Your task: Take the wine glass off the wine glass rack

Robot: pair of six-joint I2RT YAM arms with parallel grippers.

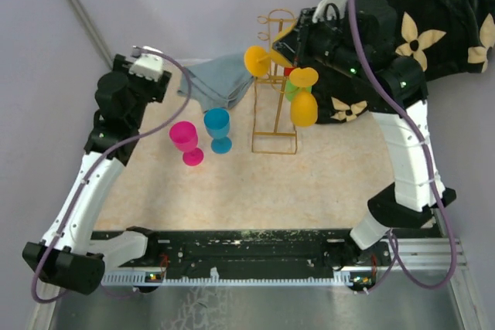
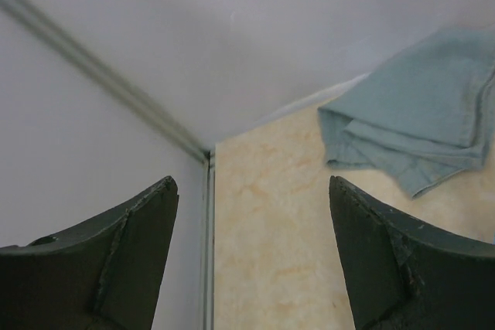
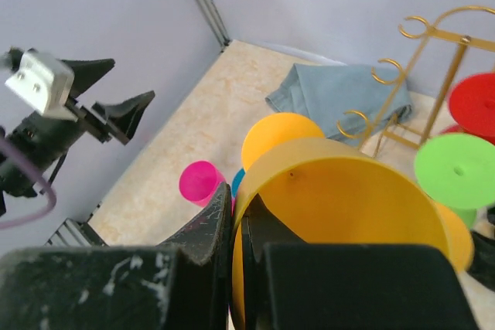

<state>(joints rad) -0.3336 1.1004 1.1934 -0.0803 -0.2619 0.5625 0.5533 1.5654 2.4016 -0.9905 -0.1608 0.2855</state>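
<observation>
Showing gold wine glass rack [image 1: 274, 113], yellow wine glass [image 1: 257, 60], pink glass [image 1: 184, 137], blue glass [image 1: 218, 124], grey-blue cloth [image 1: 220, 80], beige mottled surface [image 1: 309, 187], black fabric [image 1: 445, 13] bearing cream flowers.

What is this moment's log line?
right gripper: shut on yellow plastic wine glass rim | left gripper: open, empty | gold wire rack: upright

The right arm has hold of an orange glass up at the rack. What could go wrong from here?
1. The right gripper pinches only a thin edge of the orange glass, so it may slip or twist out.
2. The green glass and red glass sit close by on the rack. Pulling away could knock them.
3. The pink glass and blue glass stand below and could be toppled at set-down.
</observation>
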